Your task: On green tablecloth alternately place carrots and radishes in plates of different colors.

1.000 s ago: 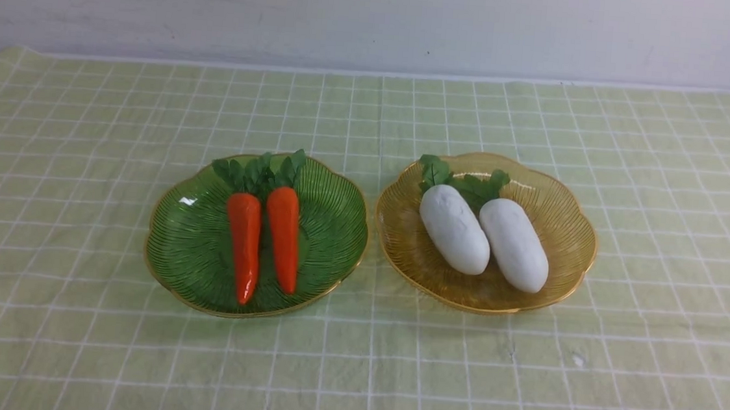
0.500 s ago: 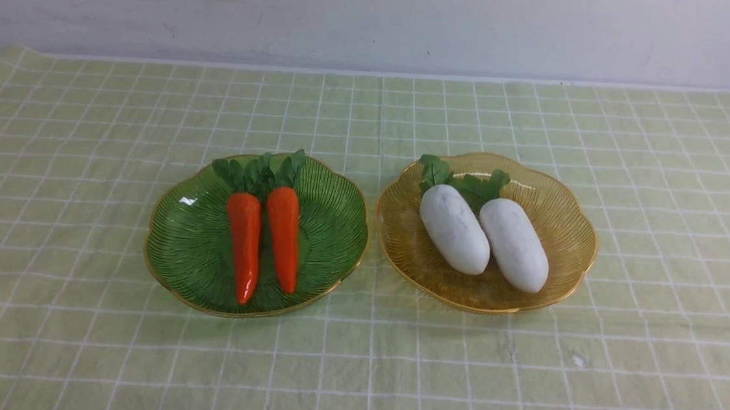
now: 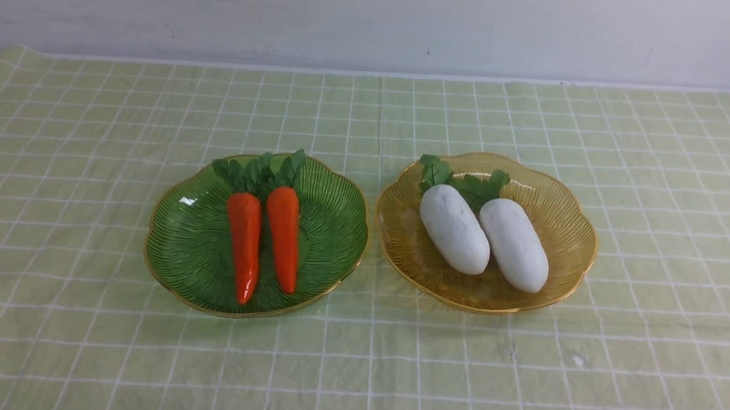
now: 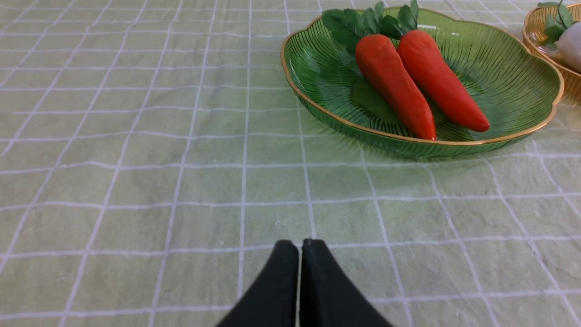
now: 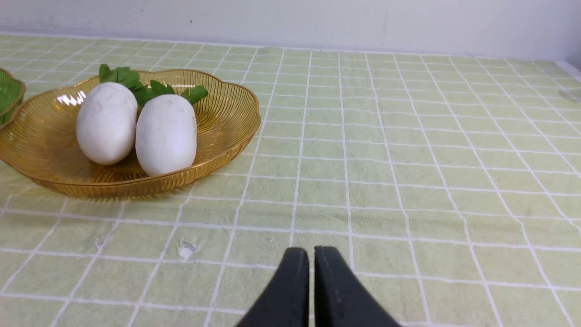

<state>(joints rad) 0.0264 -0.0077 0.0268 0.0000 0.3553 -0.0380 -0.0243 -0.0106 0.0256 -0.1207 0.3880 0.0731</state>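
Two orange carrots (image 3: 262,239) lie side by side in the dark green plate (image 3: 192,243), left of centre on the green tablecloth (image 3: 352,373). Two white radishes (image 3: 483,237) lie side by side in the amber plate (image 3: 565,227) to its right. In the left wrist view the carrots (image 4: 417,84) and green plate (image 4: 513,72) lie ahead of my left gripper (image 4: 300,245), which is shut and empty over bare cloth. In the right wrist view the radishes (image 5: 136,127) and amber plate (image 5: 227,118) lie ahead of my right gripper (image 5: 311,252), shut and empty. Neither gripper shows in the front view.
A pale wall (image 3: 380,17) stands behind the table's far edge. A small white fleck (image 3: 577,360) sits on the cloth in front of the amber plate and also shows in the right wrist view (image 5: 186,250).
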